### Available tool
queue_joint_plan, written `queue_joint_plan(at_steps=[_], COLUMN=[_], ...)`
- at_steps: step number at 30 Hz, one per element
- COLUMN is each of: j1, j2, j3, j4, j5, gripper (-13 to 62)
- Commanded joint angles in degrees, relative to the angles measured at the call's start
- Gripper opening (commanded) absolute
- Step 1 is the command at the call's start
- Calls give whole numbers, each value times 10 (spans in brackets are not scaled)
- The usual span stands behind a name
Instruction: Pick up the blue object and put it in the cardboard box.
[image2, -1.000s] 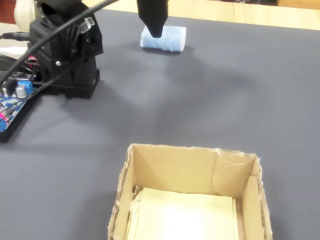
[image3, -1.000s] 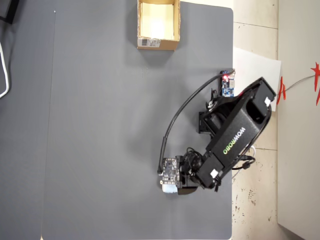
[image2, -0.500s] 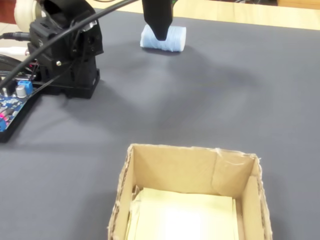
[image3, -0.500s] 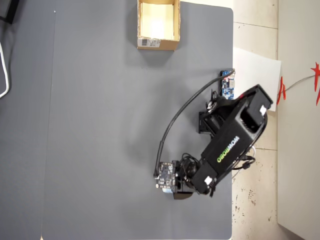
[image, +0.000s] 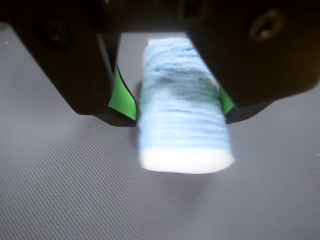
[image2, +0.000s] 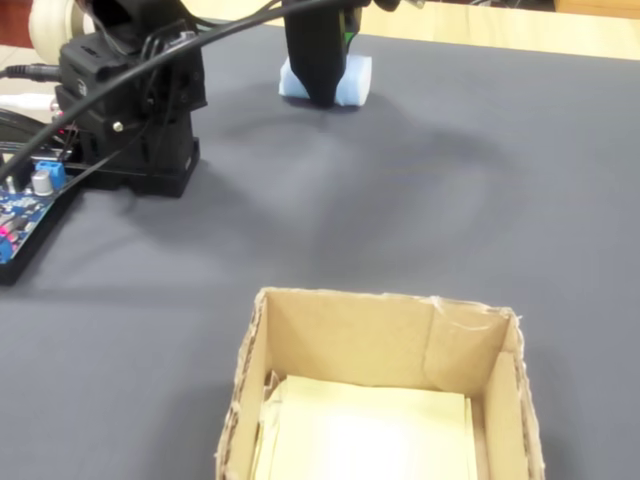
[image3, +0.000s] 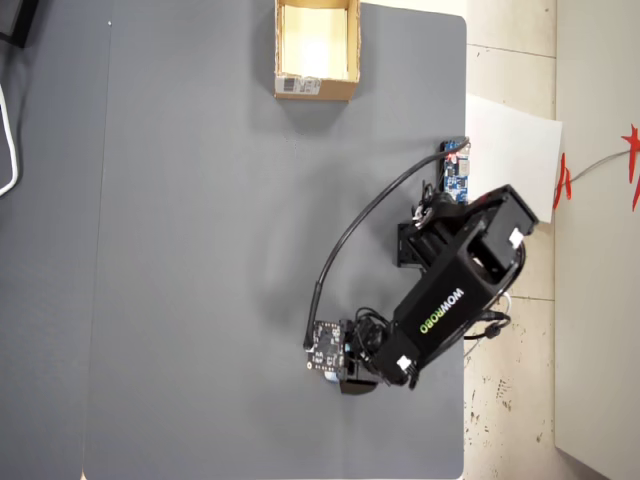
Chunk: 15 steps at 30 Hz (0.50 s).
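The blue object (image: 182, 110) is a pale blue ribbed roll lying on the dark grey mat. It sits between my gripper's (image: 175, 112) two black jaws with green pads (image: 123, 101). The jaws straddle it: a narrow gap shows on the left, and the right pad is at its side. The gripper is open. In the fixed view a black finger (image2: 318, 55) stands in front of the roll (image2: 357, 80) at the far end of the mat. The cardboard box (image2: 345, 335) stands open at the near edge. From overhead the box (image3: 303, 87) is at the top and the gripper (image3: 335, 372) at the lower middle.
The arm's black base (image2: 135, 115) and a blue circuit board (image2: 22, 205) sit at the left in the fixed view, with a black cable arching over. From overhead, the board (image3: 455, 172) lies near the mat's right edge, beside white paper (image3: 515, 135).
The gripper has come down over the roll, and its finger now reaches the mat in front of it. From overhead the arm has shifted slightly left. The roll has stayed put.
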Motion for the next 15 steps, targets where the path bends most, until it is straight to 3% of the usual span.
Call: queue_joint_plan(at_steps=[1, 5, 9, 12, 15], j1=[4, 8, 8, 18, 28], j2=[4, 11, 17, 38, 63], j3=[-3, 29, 31, 40, 47], j4=[-34, -72, -80, -115, -120], j5=[1, 1, 1, -14, -22], gripper=[278, 188, 182, 105, 105])
